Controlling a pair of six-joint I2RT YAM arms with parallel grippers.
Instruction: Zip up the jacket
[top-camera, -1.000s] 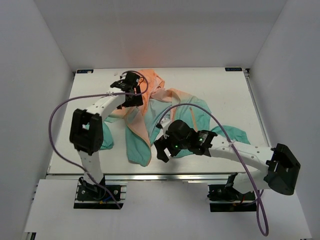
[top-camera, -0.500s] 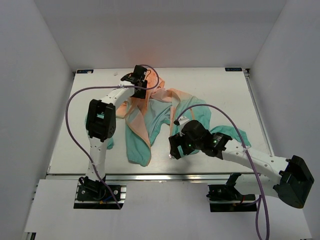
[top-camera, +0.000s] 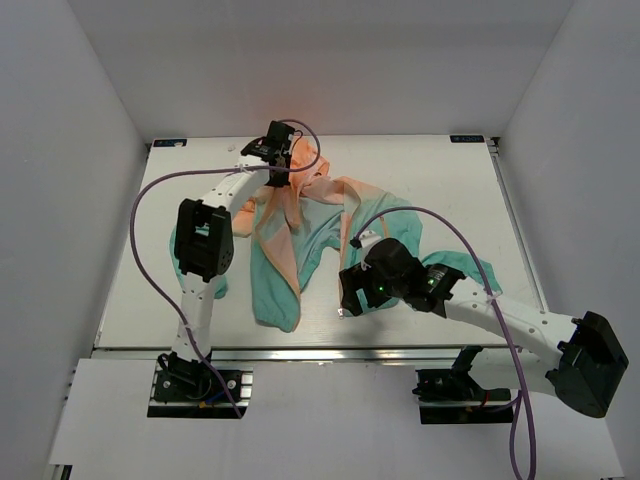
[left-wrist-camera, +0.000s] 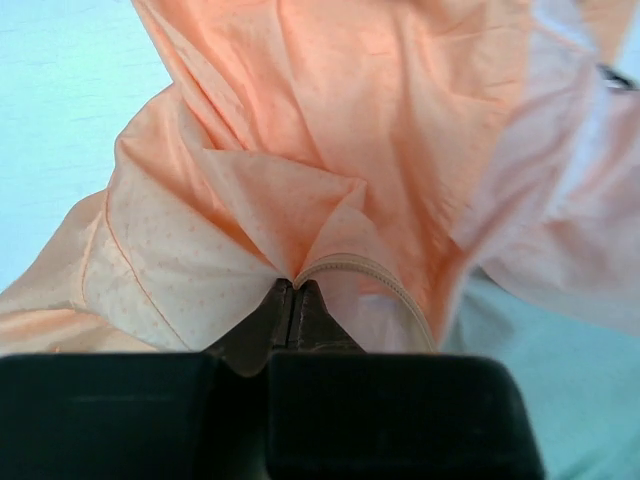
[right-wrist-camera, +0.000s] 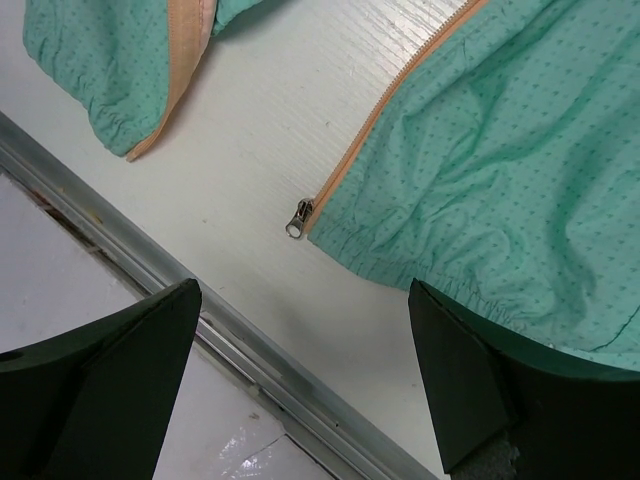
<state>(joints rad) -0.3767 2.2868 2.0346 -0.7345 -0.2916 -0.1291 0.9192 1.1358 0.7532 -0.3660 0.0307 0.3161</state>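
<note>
Jacket (top-camera: 285, 250), a thin hooded windbreaker fading from peach-orange at hood and shoulders to teal at the hem, lying unzipped and rumpled across the middle of a white table (top-camera: 450, 180), hood toward the far side, hem toward the near side. At the far end, left pincer (left-wrist-camera: 292, 292) clamped fully shut on a pinch of peach fabric beside a corded seam. Over the near hem, right pincer (right-wrist-camera: 302, 300) spread wide, holding nothing, hovering. Below it, a small metal zipper slider (right-wrist-camera: 299, 217) at the bottom of an orange zipper tape (right-wrist-camera: 390, 100), resting on bare table just beside the elasticated teal hem (right-wrist-camera: 450, 250). Other front panel (right-wrist-camera: 100, 70) well apart to the left, its orange edge not yet joined.

Likely step: securing the slider end ready for zipping. Best done by descending straight down, closing on the metal pull alone rather than on bunched hem, and holding the far grip just taut enough to straighten the tape without dragging the jacket away.

Little spare room nearward: slider close to the silver rail (right-wrist-camera: 200, 320) along the near table edge. Plenty of bare table to the right and far right. White enclosure walls on both sides; purple cable (top-camera: 134, 225) looped beside the left arm, worth avoiding.
</note>
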